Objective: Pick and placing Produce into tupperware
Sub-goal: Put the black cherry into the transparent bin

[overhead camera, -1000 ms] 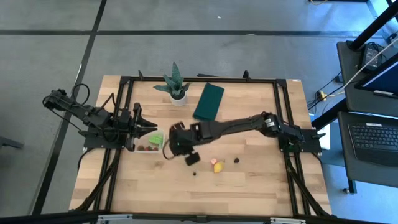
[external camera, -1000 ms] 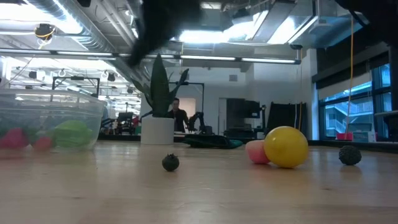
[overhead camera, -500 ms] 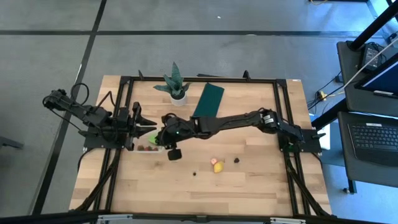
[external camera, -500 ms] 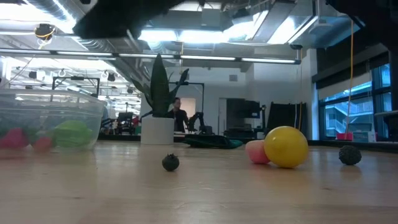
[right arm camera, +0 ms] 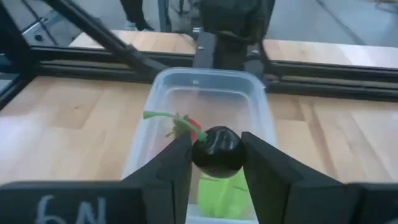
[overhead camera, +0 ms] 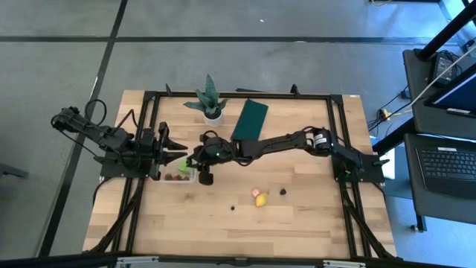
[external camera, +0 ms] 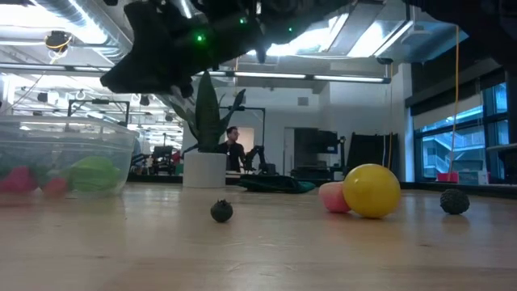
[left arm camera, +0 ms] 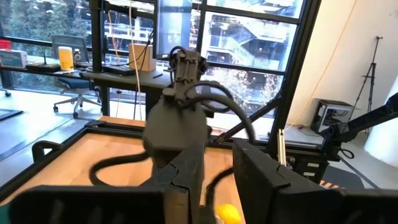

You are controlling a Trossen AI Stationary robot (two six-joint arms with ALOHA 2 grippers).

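My right gripper (overhead camera: 199, 170) hangs above the right end of the clear tupperware (overhead camera: 178, 174) and is shut on a small dark berry (right arm camera: 217, 149). The right wrist view looks down into the tupperware (right arm camera: 205, 99), where a light green leafy piece (right arm camera: 221, 186) and a red piece (right arm camera: 196, 127) lie. On the table to the right rest a yellow piece (overhead camera: 260, 200), a red piece (overhead camera: 256, 193) and two dark berries (overhead camera: 282, 192) (overhead camera: 233, 208). My left gripper (overhead camera: 177, 154) is open beside the tupperware's far side. My right gripper pinches the dark berry (right arm camera: 219, 163) between its two fingers (right arm camera: 180, 162), one on each side of the ball. The fingers point slanting down from the table's right. The berry is lifted clear, above the open tupperware.
A potted green plant (overhead camera: 210, 103) and a dark green folded cloth (overhead camera: 250, 121) stand toward the far edge. A black frame (overhead camera: 149, 126) runs round the table. In the low view the loose pieces (external camera: 371, 191) lie to the right of the tupperware (external camera: 65, 162).
My right gripper has travelled toward the table's left and slightly toward its far edge, from the loose pieces to above the tupperware's right end. The pieces on the table have stayed where they were.
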